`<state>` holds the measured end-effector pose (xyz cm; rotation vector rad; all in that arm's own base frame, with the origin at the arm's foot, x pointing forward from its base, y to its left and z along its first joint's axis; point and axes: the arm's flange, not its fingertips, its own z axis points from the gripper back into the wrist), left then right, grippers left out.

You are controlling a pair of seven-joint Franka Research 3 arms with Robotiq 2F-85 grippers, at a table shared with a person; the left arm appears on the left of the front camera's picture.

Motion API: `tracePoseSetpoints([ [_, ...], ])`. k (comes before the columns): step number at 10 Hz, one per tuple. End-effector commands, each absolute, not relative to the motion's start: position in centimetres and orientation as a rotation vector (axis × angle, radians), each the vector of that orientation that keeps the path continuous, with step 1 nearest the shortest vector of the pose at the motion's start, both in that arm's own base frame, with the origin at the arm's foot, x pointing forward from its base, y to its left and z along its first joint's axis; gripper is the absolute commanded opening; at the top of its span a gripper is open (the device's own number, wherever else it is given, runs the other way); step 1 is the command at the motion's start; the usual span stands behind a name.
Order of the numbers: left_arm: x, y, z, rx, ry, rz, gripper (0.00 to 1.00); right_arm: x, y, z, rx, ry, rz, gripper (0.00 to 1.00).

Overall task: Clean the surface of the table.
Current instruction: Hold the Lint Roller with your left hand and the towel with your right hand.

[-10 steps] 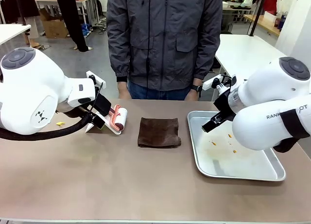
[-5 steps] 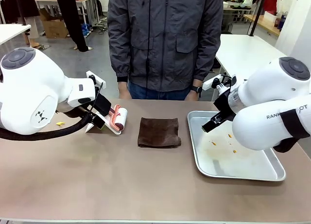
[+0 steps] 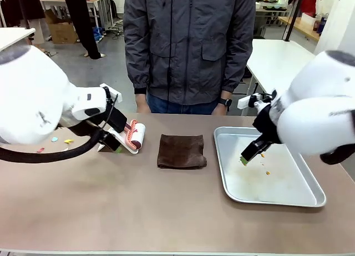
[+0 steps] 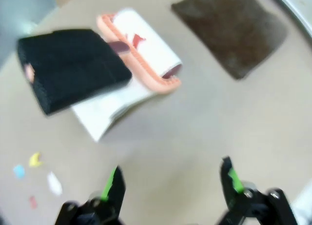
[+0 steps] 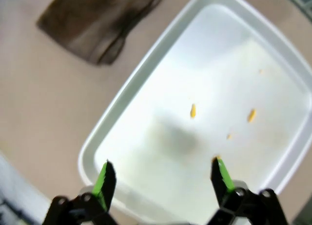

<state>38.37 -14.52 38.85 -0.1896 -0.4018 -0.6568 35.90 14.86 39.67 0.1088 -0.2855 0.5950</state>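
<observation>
**A:** Where is the thing you must clean, and what lies on it?

**B:** The desk (image 3: 138, 211) stretches under both my arms. A brown cloth (image 3: 181, 151) lies in its middle. At 9 o'clock from the cloth is a lint roller (image 3: 136, 135), and at 3 o'clock a metal tray (image 3: 288, 184). I think these are put in one row so that each arm can reach a tool. The tray is perhaps for collecting dirt.

**A:** And your pincers?

**B:** My left pincer (image 4: 170, 178) hangs above bare desk just beside the roller. It is spread wide and carries nothing. My right pincer (image 5: 162, 172) is over the tray, also spread and carrying nothing. So I judge that the cleaning is not yet begun.

**A:** What do the wrist views add?

**B:** The left one shows small paper scraps (image 4: 35, 160) in yellow, blue, white and red, which are faint in the front view. They lie at 9 o'clock from the roller, where the cleaning is needed. The right one shows the orange crumbs (image 5: 193, 110) in the tray clearly. The front view shows the person (image 3: 188, 45) standing at 12 o'clock, not touching anything on the desk.
</observation>
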Motion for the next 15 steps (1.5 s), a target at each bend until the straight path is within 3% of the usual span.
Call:
tracePoseSetpoints([
  [1,36.8,-9.4,42.7,-0.216,-0.279,-0.603,1.00,33.6,10.9,43.4,0.198,-0.274,0.521,1.00],
  [3,35.3,-6.1,46.0,-0.238,-0.228,-0.401,1.00,31.3,7.1,44.3,0.380,-0.275,0.409,1.00],
  [4,34.8,-2.4,47.6,-0.345,-0.254,-0.297,1.00,30.0,4.2,44.3,0.571,-0.295,0.331,1.00],
  [6,33.6,5.6,48.9,-0.590,-0.345,-0.166,1.00,26.9,-1.3,43.4,0.788,-0.340,0.170,1.00],
  [10,32.0,21.4,44.2,-0.959,-0.453,0.218,1.00,23.6,-13.3,39.3,1.201,-0.477,-0.176,1.00],
  [11,31.4,24.0,42.0,-1.043,-0.477,0.289,1.00,23.8,-15.5,37.5,1.276,-0.478,-0.268,1.00],
  [12,31.9,18.9,41.7,-1.066,-0.493,0.356,1.00,23.8,-16.7,36.2,1.309,-0.485,-0.329,1.00],
  [14,31.6,16.3,41.4,-1.007,-0.504,0.478,1.00,23.7,-17.4,35.0,1.202,-0.578,-0.437,1.00],
  [15,30.6,21.2,41.1,-1.055,-0.468,0.400,1.00,24.3,-21.6,38.1,1.275,-0.487,-0.371,1.00],
])
